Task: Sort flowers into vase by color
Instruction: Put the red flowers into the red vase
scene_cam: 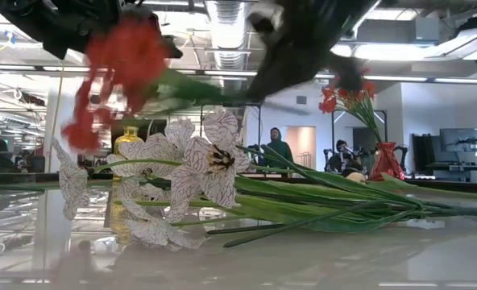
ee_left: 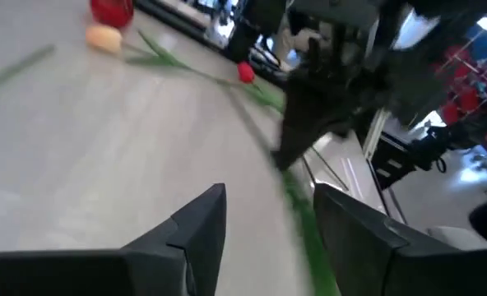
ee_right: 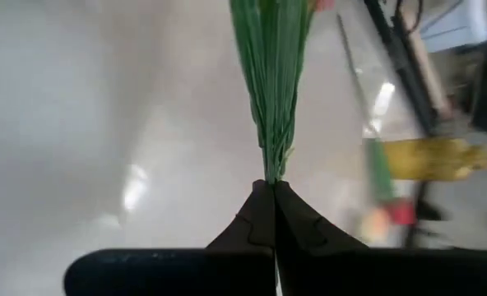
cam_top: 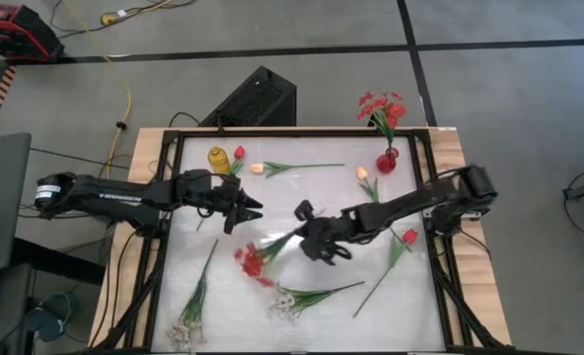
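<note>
My right gripper (cam_top: pixel 307 237) is shut on a red blossom stem over the table's middle. Its red blossoms (cam_top: pixel 251 261) point toward the near left and show high in the low view (scene_cam: pixel 118 56). My left gripper (cam_top: pixel 245 210) is open and empty just left of it. In the left wrist view its fingers (ee_left: pixel 268 222) stand apart, with the green stalk (ee_left: pixel 297 205) beyond them. A yellow vase (cam_top: pixel 218 158) stands beside a red tulip (cam_top: pixel 239 153). A red vase (cam_top: pixel 387 160) holds red blossoms (cam_top: pixel 381 106). My right gripper pinches the stem's green stalk end (ee_right: pixel 272 168) between its two shut fingertips. The fingers come at a slant from the table's right and lie along the stalk. The stem is lifted clear of the table, with the blossom end (cam_top: pixel 253 258) away from the gripper.
On the table lie two cream tulips (cam_top: pixel 257 168) (cam_top: pixel 363 174), a red tulip (cam_top: pixel 408 237) at the right, and white sprays near the front (cam_top: pixel 287 301) (cam_top: pixel 188 330). The white spray lies close before the low camera (scene_cam: pixel 198 161). A person (scene_cam: pixel 277 145) stands in the room behind.
</note>
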`<state>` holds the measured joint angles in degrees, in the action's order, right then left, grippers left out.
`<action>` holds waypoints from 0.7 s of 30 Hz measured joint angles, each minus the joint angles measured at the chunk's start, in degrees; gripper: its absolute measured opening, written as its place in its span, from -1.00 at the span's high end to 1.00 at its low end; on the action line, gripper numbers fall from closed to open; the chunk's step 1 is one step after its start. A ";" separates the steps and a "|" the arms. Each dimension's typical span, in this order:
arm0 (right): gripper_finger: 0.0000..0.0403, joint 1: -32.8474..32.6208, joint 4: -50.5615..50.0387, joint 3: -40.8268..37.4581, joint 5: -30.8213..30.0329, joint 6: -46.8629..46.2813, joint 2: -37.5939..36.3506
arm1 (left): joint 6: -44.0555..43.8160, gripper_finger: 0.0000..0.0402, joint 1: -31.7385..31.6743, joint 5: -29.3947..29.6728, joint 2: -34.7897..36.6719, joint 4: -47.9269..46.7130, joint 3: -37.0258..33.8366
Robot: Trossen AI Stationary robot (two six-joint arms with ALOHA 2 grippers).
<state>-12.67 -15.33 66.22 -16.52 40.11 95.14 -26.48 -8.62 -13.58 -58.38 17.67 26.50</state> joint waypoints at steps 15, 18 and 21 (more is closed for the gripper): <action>0.91 1.30 15.24 -36.73 -0.58 -17.74 -56.51 | 10.92 0.14 0.94 4.04 5.78 -3.62 -0.57; 0.91 2.69 25.91 -45.20 -5.79 -14.35 -68.26 | 12.68 0.14 1.66 4.89 5.78 -3.61 -0.57; 0.92 5.89 35.23 -52.82 -9.47 -10.71 -77.41 | 13.87 0.14 1.88 5.20 5.78 -3.35 -0.57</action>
<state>-6.77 19.90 13.39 -25.99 29.40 17.72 -12.61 -6.74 -8.38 -52.60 14.32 25.93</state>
